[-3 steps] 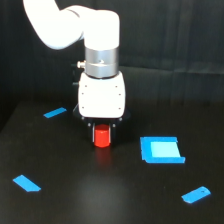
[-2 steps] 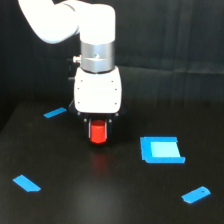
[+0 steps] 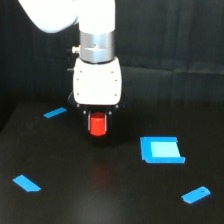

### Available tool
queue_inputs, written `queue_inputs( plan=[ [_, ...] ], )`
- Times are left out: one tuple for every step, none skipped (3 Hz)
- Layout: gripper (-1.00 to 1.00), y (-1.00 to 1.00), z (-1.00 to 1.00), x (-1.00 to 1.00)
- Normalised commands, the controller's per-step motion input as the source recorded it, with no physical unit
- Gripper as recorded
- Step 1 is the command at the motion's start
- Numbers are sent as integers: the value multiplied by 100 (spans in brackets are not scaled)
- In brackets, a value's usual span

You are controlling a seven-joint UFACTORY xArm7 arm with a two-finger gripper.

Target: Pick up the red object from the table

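You see the table [image 3: 100, 200]: black, matt, with a faint sheen. Red object [image 3: 98, 125]: smooth, plastic-looking, bright red-orange, throwing a dim red reflection on the surface. Arm housing [image 3: 97, 82]: glossy white shell under a brushed metallic collar [image 3: 97, 47]. Blue pieces [image 3: 161, 150]: flat, matt. Backdrop [image 3: 170, 35]: dark draped cloth.

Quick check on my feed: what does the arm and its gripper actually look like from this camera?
The arm is glossy white with rounded links, then a silver metallic wrist ring bearing a small stud on the exterior view's left. Below sits a boxy white gripper housing with rounded corners and short black fingers underneath. No markings or loose cables show.
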Motion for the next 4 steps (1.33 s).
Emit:
queue_inputs(
  plan=[
    [-89,-18,93,17],
    [-100,-16,98,19],
    [-97,-6,100,13],
    [-100,6,93,10]
  ],
)
